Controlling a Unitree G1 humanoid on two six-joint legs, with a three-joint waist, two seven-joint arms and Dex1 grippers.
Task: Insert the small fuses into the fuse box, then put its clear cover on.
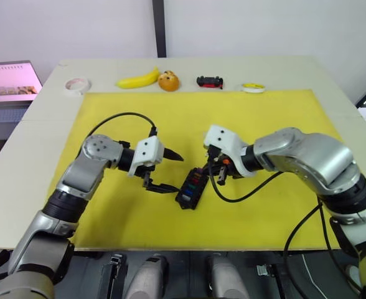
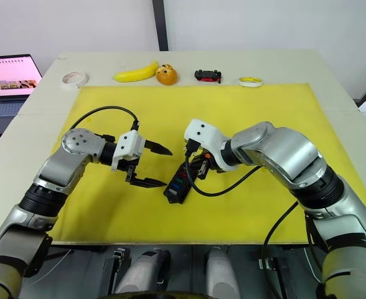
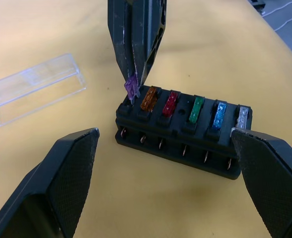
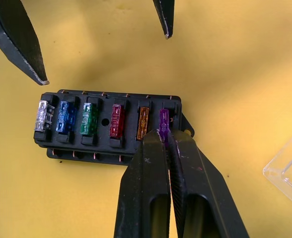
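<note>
- Your right gripper (image 4: 167,136) is pinching the purple fuse (image 4: 163,120) between nearly closed fingers, holding it at the end slot of the fuse box (image 1: 192,187).
- The fuse box is lying on the yellow mat (image 1: 282,118), near the mat's middle toward the front edge — between your two grippers.
- Five other fuses are sitting in the box's row: orange (image 4: 143,123), red (image 4: 117,120), green (image 4: 89,119), blue (image 4: 65,117) and a clear grey one (image 4: 43,115) at the far end from the purple.
- Your left gripper (image 1: 170,171) is hovering wide open at about 9 o'clock from the box, holding nothing — its fingers are flanking the box without touching it.
- The clear cover (image 3: 34,88) is lying on the mat just beside the box's purple end, apart from it.
- Along the mat's far edge, at 12 o'clock, a banana (image 1: 139,79), an orange fruit (image 1: 168,81), a toy car (image 1: 209,81) and two tape rolls (image 1: 77,85) are lying on the table.
</note>
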